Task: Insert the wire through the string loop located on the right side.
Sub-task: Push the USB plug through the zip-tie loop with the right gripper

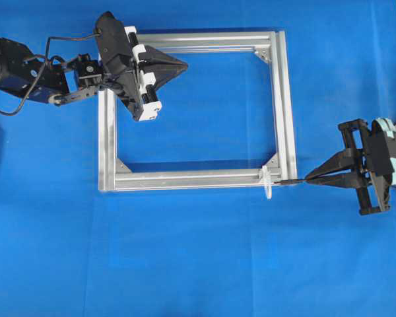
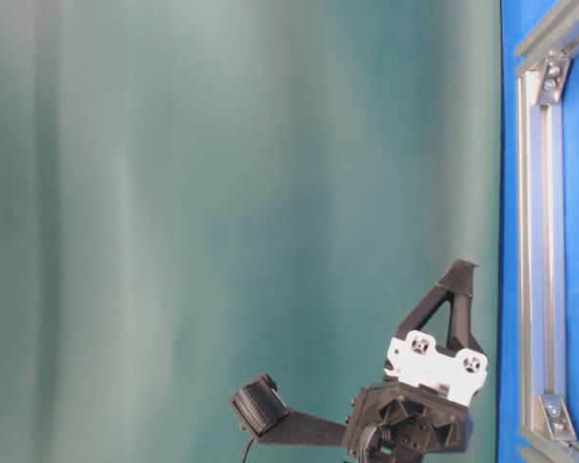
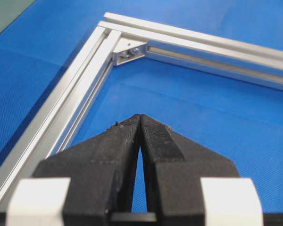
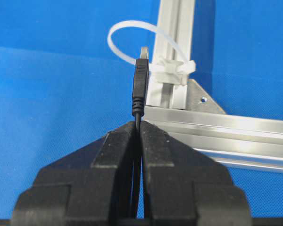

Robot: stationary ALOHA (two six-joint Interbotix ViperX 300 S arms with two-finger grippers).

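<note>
wire (image 4: 140,82): being held by its plug end in the clamped right gripper (image 4: 139,125)
loop (image 4: 132,40): sitting at the frame's (image 1: 287,99) near-right corner, plug seemingly not yet through
left gripper (image 3: 140,117): resting closed, empty

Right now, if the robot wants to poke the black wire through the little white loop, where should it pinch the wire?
Probably right where the right gripper pinches now: on the thin cord just behind the wire's thicker plug, coming from behind it. That leaves the stiff plug sticking out straight, aimed at the string loop on the frame.
</note>
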